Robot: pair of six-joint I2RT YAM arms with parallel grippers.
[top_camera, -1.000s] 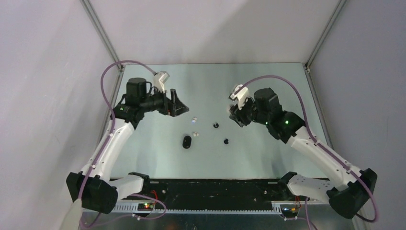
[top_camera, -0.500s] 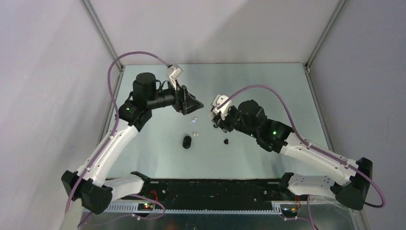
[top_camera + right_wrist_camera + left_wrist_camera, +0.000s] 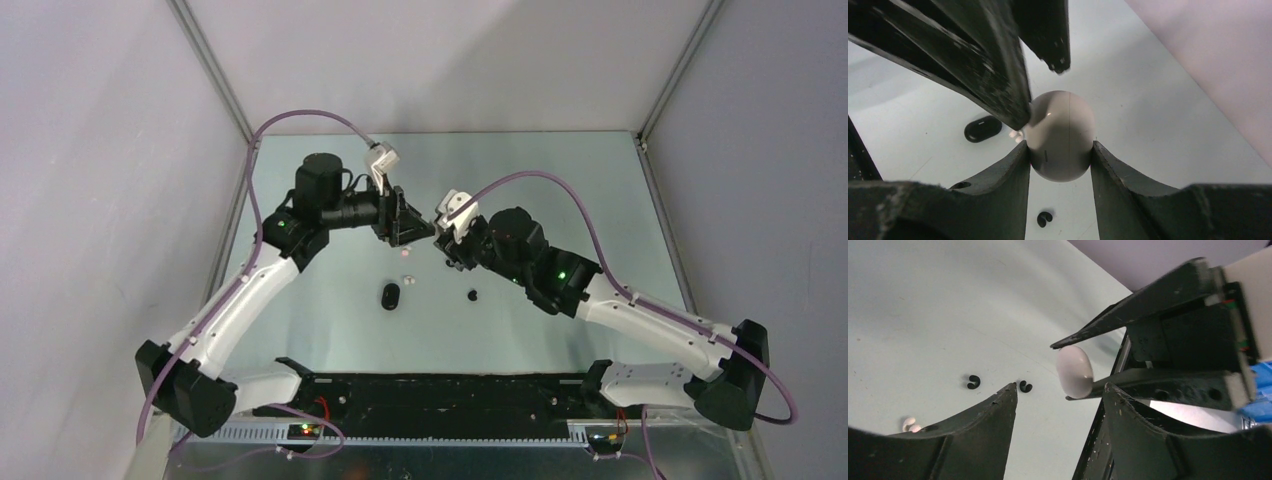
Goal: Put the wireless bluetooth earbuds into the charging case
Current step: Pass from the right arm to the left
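Note:
My right gripper is shut on a white oval case, held above the table at mid-centre. My left gripper is open and faces it; the white case sits just ahead of its tips, and one left finger lies against the case's side. The black charging case lies on the table, also in the right wrist view. Two black earbuds and two white earbuds lie loose on the table.
The table is pale metal, with grey walls on three sides. A white earbud lies near the black case. The arm bases and a black rail run along the near edge.
The left arm has swung right and the right arm left, so the two grippers now meet over the table's middle. The black case and loose earbuds have not moved.

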